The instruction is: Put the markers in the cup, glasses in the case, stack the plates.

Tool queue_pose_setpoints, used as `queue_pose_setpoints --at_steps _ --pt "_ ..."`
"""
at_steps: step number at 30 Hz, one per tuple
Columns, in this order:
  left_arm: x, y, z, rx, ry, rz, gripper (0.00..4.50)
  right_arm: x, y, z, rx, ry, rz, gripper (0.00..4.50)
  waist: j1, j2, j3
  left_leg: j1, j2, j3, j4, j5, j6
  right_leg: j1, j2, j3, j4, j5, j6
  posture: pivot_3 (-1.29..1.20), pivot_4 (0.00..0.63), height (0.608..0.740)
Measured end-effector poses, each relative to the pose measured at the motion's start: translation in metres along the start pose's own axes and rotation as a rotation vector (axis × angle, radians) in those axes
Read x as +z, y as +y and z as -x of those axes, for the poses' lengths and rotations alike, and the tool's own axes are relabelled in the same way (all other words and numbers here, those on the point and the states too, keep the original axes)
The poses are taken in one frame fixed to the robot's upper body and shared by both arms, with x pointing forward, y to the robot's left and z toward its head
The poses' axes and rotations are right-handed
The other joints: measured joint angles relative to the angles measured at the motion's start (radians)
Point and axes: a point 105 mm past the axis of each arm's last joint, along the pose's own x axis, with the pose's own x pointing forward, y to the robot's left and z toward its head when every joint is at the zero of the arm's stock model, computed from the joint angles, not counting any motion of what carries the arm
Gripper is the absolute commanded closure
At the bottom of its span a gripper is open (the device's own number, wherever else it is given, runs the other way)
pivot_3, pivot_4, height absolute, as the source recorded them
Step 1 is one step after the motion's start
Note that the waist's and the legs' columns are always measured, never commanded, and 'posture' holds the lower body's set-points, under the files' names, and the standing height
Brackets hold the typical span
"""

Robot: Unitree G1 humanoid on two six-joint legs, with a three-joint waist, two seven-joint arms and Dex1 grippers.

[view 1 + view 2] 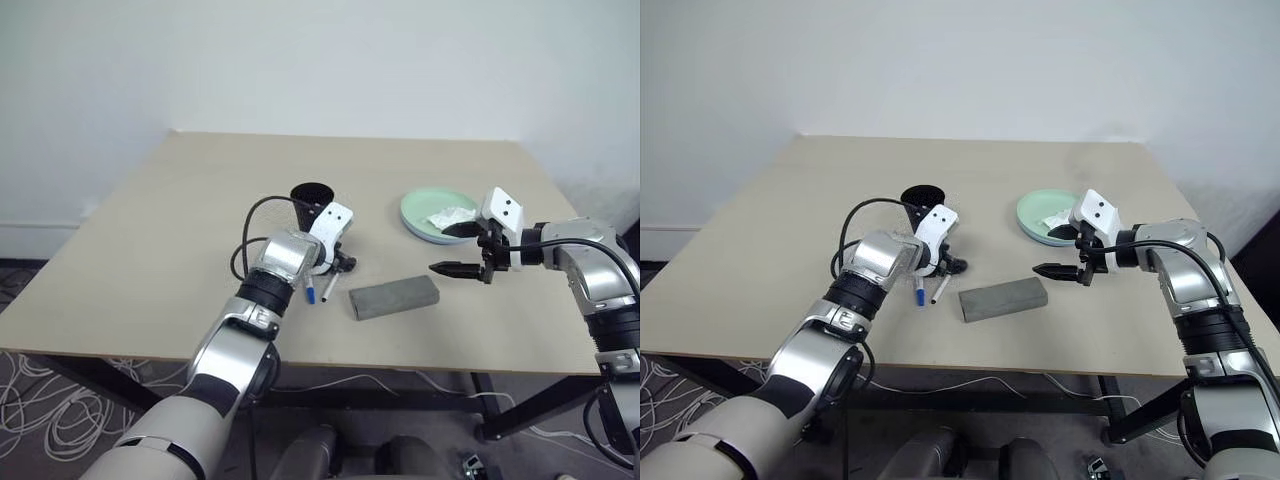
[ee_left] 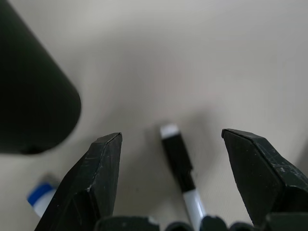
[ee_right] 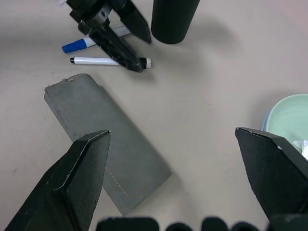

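The black-capped marker [image 2: 179,159] lies on the table between the fingertips of my open left gripper [image 1: 345,264], which hovers just above it. Beside it lies the blue-capped marker [image 1: 310,291]. Just behind them the black cup [image 1: 312,196] stands upright. The grey case [image 1: 394,297] lies flat and shut to their right. A light green plate [image 1: 420,214] holds a crumpled white tissue [image 1: 450,216], and a light blue rim [image 3: 264,126] shows under it. My right gripper [image 1: 445,248] hangs open above the table between case and plates, holding nothing. The glasses are out of view.
The tan table [image 1: 180,230] has bare surface on its left half and at the back. Its front edge runs just below the case. A white wall rises behind the table, and cables lie on the floor at the left.
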Motion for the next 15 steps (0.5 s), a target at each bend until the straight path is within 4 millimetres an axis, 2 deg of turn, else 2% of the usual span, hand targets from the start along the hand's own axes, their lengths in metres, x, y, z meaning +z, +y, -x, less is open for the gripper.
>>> queue_pose_setpoints --at_steps 4,9,12,15 --pt "-0.0073 -0.0001 -0.0024 0.009 0.042 0.003 1.0 0.0001 -0.0001 0.0 -0.001 0.0 0.0 0.0 0.0 0.0 0.0 0.0 0.0 0.0 0.0 0.0 0.0 0.0 0.0 0.0 0.0 0.0 0.0 0.0 0.0 0.727" --pt "-0.0065 -0.0019 -0.0029 0.013 0.051 -0.021 1.0 0.0001 -0.0002 -0.0001 -0.002 0.0 0.0 0.0 0.0 0.0 0.0 0.0 0.0 0.0 0.0 0.0 0.0 0.0 0.0 0.0 0.0 0.0 0.0 0.0 0.0 0.727" --pt "-0.0061 -0.0037 -0.0033 0.009 0.055 -0.033 1.57 0.0001 -0.0002 -0.0002 -0.002 -0.001 0.0 0.0 0.0 0.0 0.0 0.0 0.0 0.0 0.0 0.0 0.0 0.0 0.0 0.0 0.0 0.0 0.0 0.0 0.0 0.727" --pt "-0.0059 -0.007 -0.0041 -0.003 0.057 -0.04 2.64 0.0003 0.0001 -0.0008 -0.001 -0.003 0.0 0.0 0.0 0.0 0.0 0.0 0.0 0.0 0.0 0.0 0.0 0.0 0.0 0.0 0.0 0.0 0.0 0.0 0.0 0.727"
